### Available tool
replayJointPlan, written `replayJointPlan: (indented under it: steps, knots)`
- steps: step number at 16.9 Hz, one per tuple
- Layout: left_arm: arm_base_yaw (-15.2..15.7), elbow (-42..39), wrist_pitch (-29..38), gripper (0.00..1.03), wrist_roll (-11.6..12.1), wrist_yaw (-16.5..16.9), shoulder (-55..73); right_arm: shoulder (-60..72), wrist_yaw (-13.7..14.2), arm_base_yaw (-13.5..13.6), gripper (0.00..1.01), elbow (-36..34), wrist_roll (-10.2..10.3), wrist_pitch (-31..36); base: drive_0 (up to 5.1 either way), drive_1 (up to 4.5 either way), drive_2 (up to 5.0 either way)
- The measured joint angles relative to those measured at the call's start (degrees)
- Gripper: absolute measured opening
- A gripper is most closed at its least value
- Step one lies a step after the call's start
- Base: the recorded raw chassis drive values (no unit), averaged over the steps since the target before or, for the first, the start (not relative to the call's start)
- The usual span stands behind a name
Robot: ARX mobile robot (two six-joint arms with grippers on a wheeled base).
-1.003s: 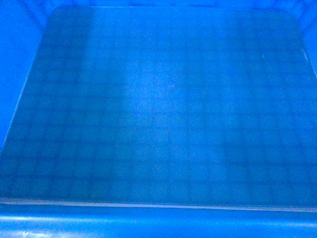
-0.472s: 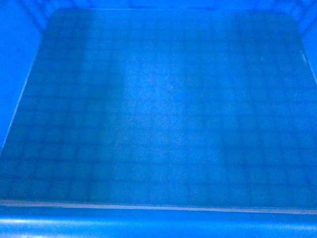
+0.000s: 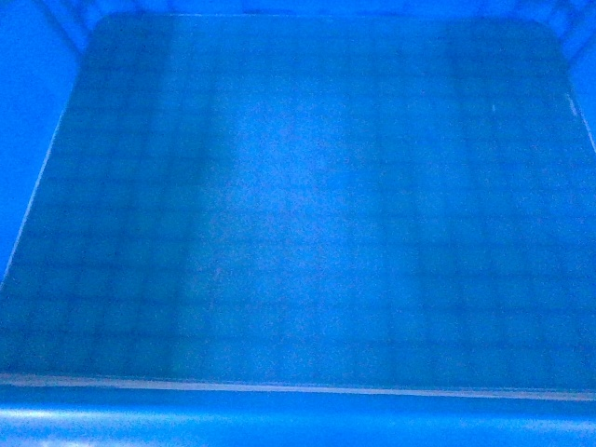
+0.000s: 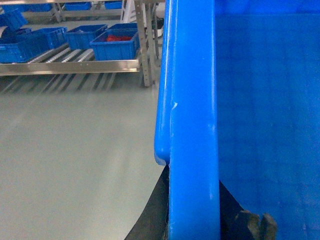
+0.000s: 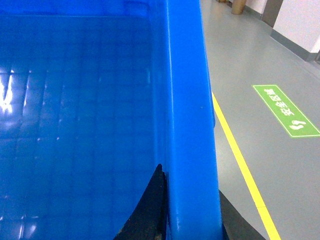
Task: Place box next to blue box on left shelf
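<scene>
On the left wrist view, the left gripper point(image 4: 192, 220) is seen straddling the crate's left rim, one dark finger outside the wall and one finger point(image 4: 250, 225) inside, clamped on the thick rolled edge. On the right wrist view the same picture is mirrored: the right gripper point(image 5: 192, 215) is closed on the right rim, a dark finger point(image 5: 147, 210) pressed against the inner wall and another just showing outside. So the box point(image 3: 298, 223) is held between the two arms, one side wall in each grip, and it is carried right under the head camera, whose whole view is filled by the gridded floor and the near rim.

Outward from the left grip, grey floor point(image 4: 65, 165) is seen, and beyond it a roller shelf point(image 4: 70, 65) carrying several blue bins point(image 4: 115, 45), one with red contents. That shelf lies away to the left and ahead of the left gripper, well apart from the carried box. Neither arm is the nearer in any useful sense, since both are committed; the left side of the box is judged to lead toward the shelf. On the right, a yellow floor line point(image 5: 240, 165) and a green floor marking point(image 5: 287, 110) are passed beside the box.
</scene>
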Motion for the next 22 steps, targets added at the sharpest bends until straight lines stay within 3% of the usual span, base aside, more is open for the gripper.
replayJointPlan:
  steps: [22]
  knots:
    - [0.0, 0.0, 0.1, 0.1, 0.0, -0.1, 0.0, 0.0, 0.0, 0.0, 0.1, 0.0, 0.0, 0.1, 0.0, 4.25, -4.3]
